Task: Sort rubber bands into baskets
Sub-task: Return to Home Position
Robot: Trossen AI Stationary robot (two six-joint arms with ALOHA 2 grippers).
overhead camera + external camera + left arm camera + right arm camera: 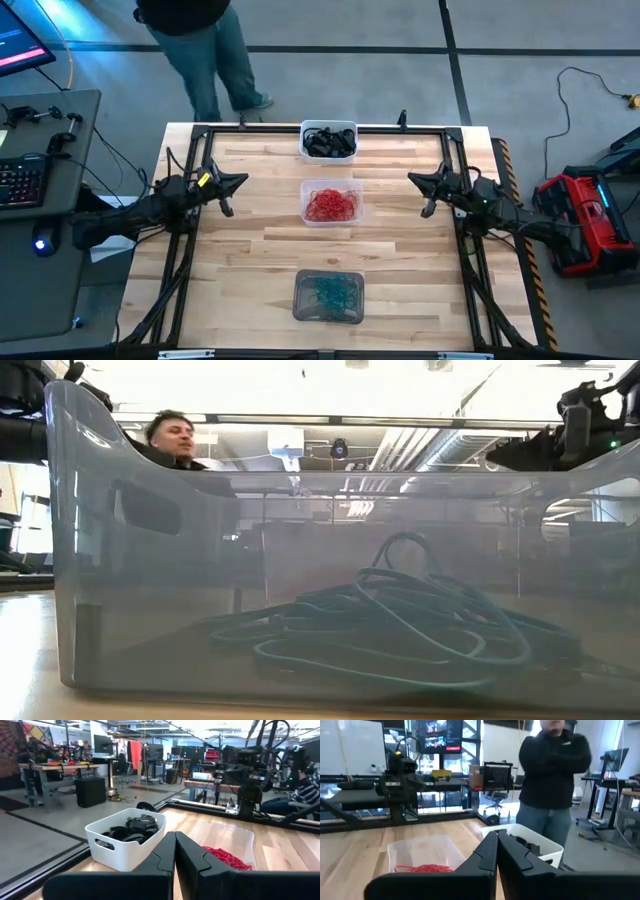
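Three baskets stand in a row down the table's middle. The white one (328, 140) at the far edge holds black rubber bands (132, 828). The clear one (331, 202) at the centre holds red bands (330, 205). The grey one (329, 297) near the front edge holds teal bands (400, 622). My left gripper (244, 182) hangs shut above the table, left of the clear basket and pointing level toward it. My right gripper (411, 180) hangs shut to that basket's right, facing the left one. Neither has anything between its fingers (165, 855) (487, 855).
A person (200, 40) stands on the floor just beyond the table's far left corner, also in the right wrist view (552, 770). A black frame (190, 150) runs round the tabletop. A desk with a keyboard (20, 180) is at the left, a red device (580, 215) at the right.
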